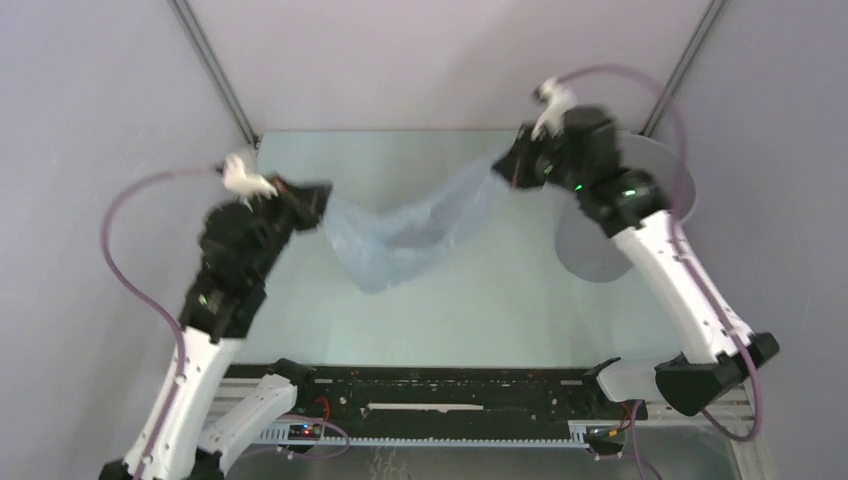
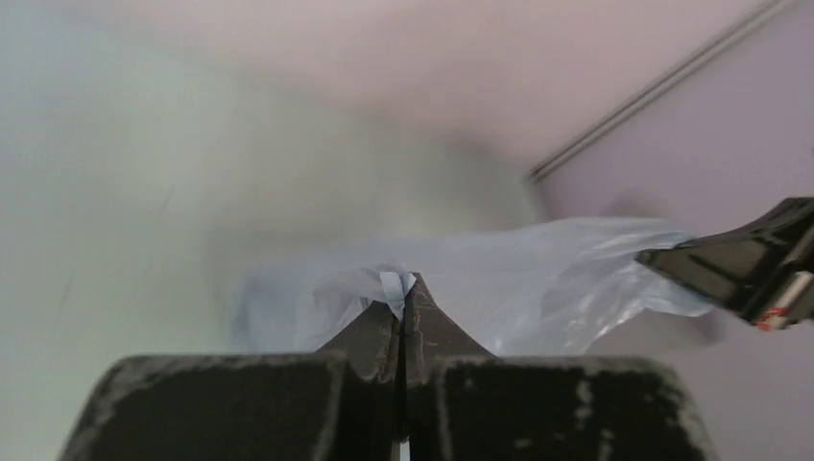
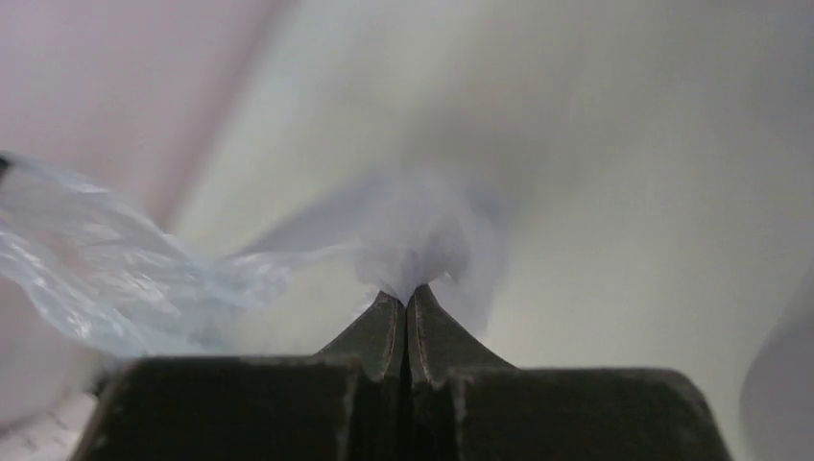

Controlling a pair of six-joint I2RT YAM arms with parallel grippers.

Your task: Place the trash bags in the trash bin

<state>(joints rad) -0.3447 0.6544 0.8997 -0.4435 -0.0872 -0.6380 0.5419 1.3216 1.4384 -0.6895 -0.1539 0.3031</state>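
Left gripper (image 1: pixel 320 206) clamped on trash bag (image 1: pixel 400 240) end, right gripper (image 1: pixel 506 166) clamped on other end, trash bag sagging between

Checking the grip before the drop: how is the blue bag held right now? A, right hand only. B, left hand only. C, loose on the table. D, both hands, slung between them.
D: the left hand and the right hand are each shut on an end of the bag, which sags between them.

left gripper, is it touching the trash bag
Touching: the left wrist view shows the left gripper shut with a fold of the pale-blue trash bag pinched between its fingers.
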